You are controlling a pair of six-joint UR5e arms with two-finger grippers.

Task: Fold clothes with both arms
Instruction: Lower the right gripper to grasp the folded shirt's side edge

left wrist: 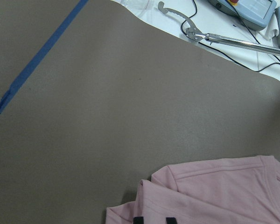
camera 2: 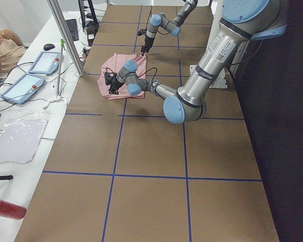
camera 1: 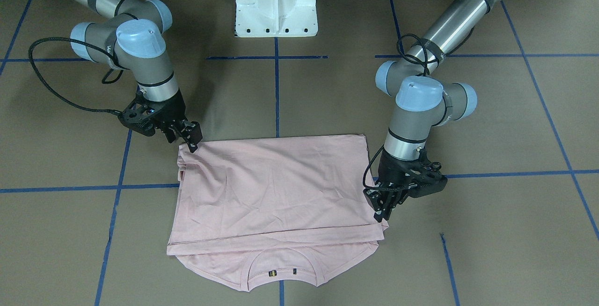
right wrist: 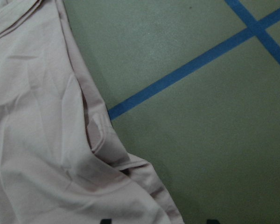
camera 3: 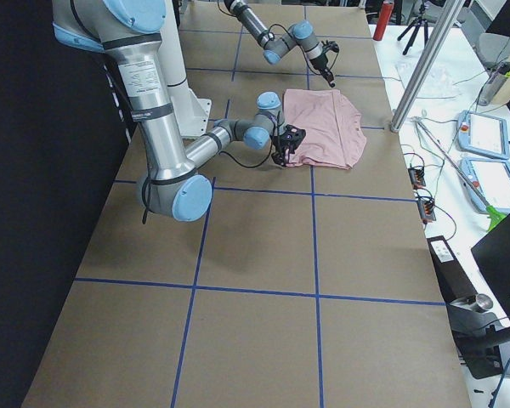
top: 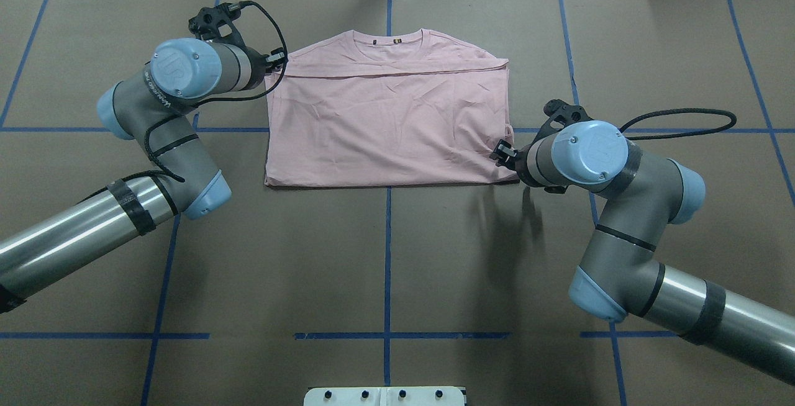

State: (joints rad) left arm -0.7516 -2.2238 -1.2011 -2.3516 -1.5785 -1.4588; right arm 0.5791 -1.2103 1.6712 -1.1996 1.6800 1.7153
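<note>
The pale pink T-shirt (camera 1: 276, 189) lies flat on the brown table, folded into a rectangle with its ribbed neck (camera 1: 281, 261) on the far side from the robot. Its Snoopy print is hidden. It also shows in the overhead view (top: 385, 120). My left gripper (camera 1: 382, 212) is at the shirt's far-left corner (top: 275, 60); its fingertips (left wrist: 137, 219) stand close together on the cloth edge. My right gripper (camera 1: 193, 146) is at the near-right corner (top: 499, 153). In the right wrist view its fingertips (right wrist: 105, 220) stand wide apart over bunched cloth (right wrist: 130, 168).
The white pedestal base (camera 1: 276, 4) stands at the robot's side of the table. Blue tape lines (top: 387, 238) cross the brown surface. Beyond the far table edge are an aluminium post (camera 2: 65, 35), tablets (camera 2: 43, 63) and cables.
</note>
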